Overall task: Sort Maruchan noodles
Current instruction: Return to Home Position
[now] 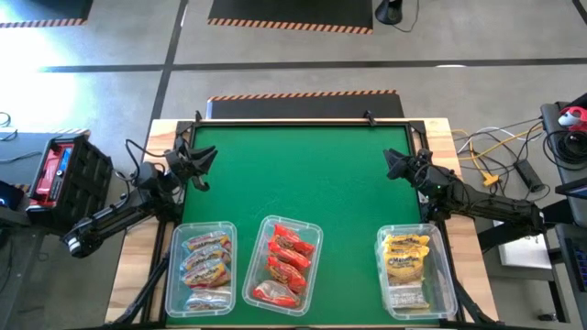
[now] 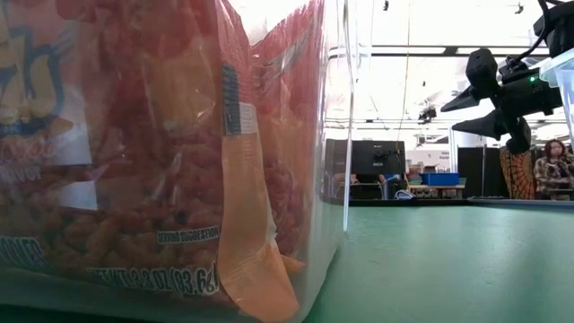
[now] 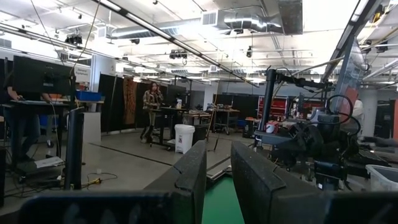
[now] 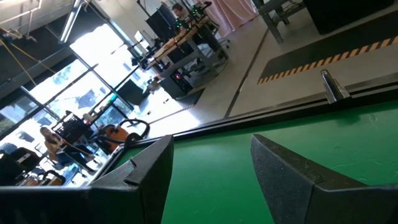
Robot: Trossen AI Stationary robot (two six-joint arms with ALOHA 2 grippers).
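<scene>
A red pack [image 2: 134, 161] sits pressed right up against the low lens, behind the clear wall of the middle bin [image 2: 345, 117]. From above, all the noodles lie inside three bins lined along the table's near edge. The red packs [image 1: 286, 257] are heaped in the middle bin at 6 o'clock. Paler packs [image 1: 205, 261] are stacked in the left bin [image 1: 174, 275] at 7 o'clock, and yellow packs [image 1: 406, 257] in the right bin [image 1: 447, 275] at 5 o'clock. The middle bin is turned a little askew. The bins do not touch, and the gap from middle to right is the wider one.

Past the bins the green mat [image 1: 303, 174] runs open to the far edge, with plenty of room to move. The left gripper [image 1: 204, 159] hangs at 10 o'clock by the mat's left edge, with only a narrow gap between its fingers [image 3: 193, 177] and nothing held. The right gripper [image 1: 392, 163] hangs at 2 o'clock by the right edge, partly open and empty. Both are well apart from the bins.
</scene>
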